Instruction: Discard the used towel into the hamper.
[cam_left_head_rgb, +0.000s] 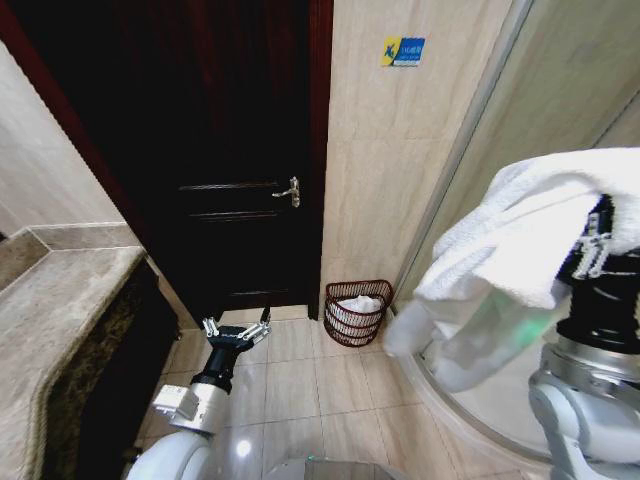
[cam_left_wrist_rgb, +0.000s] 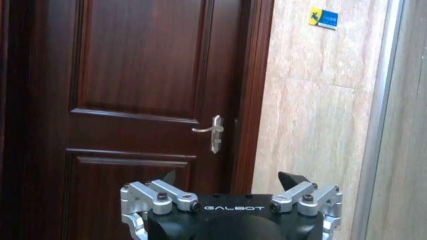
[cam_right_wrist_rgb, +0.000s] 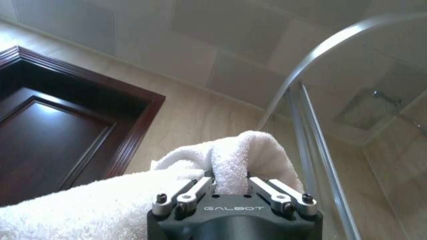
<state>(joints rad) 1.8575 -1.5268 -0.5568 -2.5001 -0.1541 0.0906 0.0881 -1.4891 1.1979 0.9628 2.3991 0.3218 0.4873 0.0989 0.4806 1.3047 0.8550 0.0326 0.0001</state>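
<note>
Wicker hamper (cam_left_head_rgb: 357, 312) at center holds white cloth. Right gripper (cam_right_wrist_rgb: 230, 186), far right, pinches a white towel (cam_left_head_rgb: 520, 235). Left gripper (cam_left_head_rgb: 237, 328), lower left, fingers spread.

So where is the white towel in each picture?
Head view: the towel hangs at the right side, held up in the right gripper, above the floor.
Left wrist view: not in it.
Right wrist view: the towel bunches in the middle, pinched in the right gripper.
Shared landmark: the dark wooden door.
</note>
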